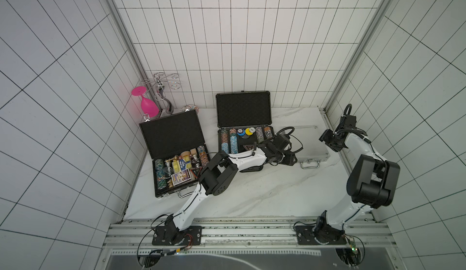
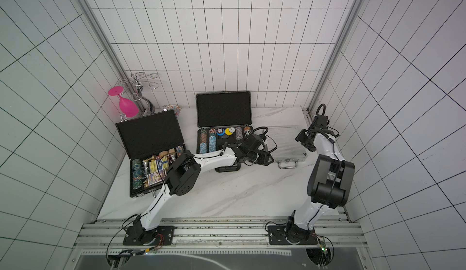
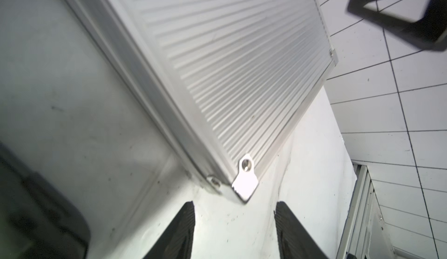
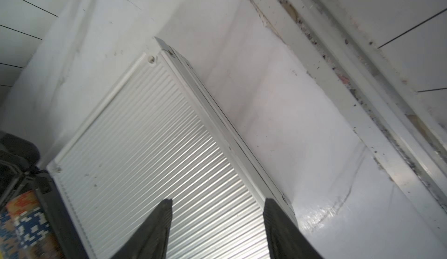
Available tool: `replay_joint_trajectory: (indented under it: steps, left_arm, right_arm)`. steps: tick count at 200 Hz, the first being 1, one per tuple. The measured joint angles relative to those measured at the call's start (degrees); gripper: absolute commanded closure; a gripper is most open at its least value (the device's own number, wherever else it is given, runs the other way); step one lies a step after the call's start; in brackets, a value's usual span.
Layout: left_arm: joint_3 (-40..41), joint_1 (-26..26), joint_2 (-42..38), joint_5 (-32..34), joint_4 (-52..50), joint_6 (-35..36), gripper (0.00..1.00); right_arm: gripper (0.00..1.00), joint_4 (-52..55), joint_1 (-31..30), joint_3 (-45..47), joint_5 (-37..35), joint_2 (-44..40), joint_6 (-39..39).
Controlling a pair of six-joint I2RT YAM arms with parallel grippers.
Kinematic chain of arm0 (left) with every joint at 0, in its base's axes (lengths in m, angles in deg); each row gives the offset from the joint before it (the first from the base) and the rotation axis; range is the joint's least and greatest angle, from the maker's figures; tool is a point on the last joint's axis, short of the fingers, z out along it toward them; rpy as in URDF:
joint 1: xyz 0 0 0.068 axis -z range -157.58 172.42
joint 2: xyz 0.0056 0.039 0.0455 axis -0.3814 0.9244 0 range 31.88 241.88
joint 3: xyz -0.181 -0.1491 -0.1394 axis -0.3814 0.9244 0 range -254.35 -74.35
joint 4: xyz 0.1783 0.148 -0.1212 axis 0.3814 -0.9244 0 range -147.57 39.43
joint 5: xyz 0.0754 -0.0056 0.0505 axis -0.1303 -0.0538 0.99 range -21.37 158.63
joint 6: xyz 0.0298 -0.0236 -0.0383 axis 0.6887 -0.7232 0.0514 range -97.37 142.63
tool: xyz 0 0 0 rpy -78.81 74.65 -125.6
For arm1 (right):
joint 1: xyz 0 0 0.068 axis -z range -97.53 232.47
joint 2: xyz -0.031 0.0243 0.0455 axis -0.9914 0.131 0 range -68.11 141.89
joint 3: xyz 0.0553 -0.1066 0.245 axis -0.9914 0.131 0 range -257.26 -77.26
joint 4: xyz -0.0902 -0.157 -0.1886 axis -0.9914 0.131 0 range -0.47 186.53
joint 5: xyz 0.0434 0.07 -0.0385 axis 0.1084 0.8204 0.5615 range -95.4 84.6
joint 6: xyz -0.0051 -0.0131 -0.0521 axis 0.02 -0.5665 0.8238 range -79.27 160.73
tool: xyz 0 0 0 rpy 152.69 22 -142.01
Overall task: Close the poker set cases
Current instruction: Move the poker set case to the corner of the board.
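Left gripper (image 3: 234,207), parted and empty, sits at a corner of the closed silver case (image 1: 312,142); right gripper (image 4: 217,202), likewise, hovers above it. Open black case (image 1: 243,109) crowds one flank; frame rail (image 4: 338,93) lies near the other.

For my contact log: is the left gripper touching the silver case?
Apart. In the left wrist view, bare table shows between the silver case and each jaw of the left gripper.
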State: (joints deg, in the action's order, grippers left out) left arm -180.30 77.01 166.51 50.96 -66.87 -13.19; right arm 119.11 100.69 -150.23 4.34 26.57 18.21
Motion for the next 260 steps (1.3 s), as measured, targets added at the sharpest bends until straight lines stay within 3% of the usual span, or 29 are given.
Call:
replay_joint_trajectory:
  steps: [37, 66, 98, 151, 209, 260]
  left_arm:
    - [8.2, -1.29, -12.04, 0.92, 0.11, 0.24, 0.43]
    - [14.03, -3.67, -22.4, 3.15, 2.67, -0.24, 0.43]
    - [19.19, -6.99, -27.96, 4.83, 3.96, -1.05, 0.43]
    - [23.26, -8.72, -28.76, 6.69, 2.34, -1.27, 0.43]
    - [23.69, -9.18, -30.86, 7.39, 2.14, -0.98, 0.43]
    - [24.5, -10.25, -31.5, 7.65, 1.92, -0.55, 0.43]
  right_arm:
    - [0.41, -3.74, -2.34, 12.0, 2.1, -16.39, -9.38]
    - [0.42, -5.79, -8.59, 20.44, 3.02, -21.49, -20.65]
    - [0.42, -9.31, -12.74, 25.68, 3.69, -22.21, -32.68]
    - [0.44, -15.21, -14.64, 33.16, 2.51, -22.21, -46.99]
    - [0.46, -23.5, -14.91, 37.24, 0.35, -21.18, -56.57]
    - [0.52, -29.05, -14.95, 37.2, 0.13, -16.15, -59.58]
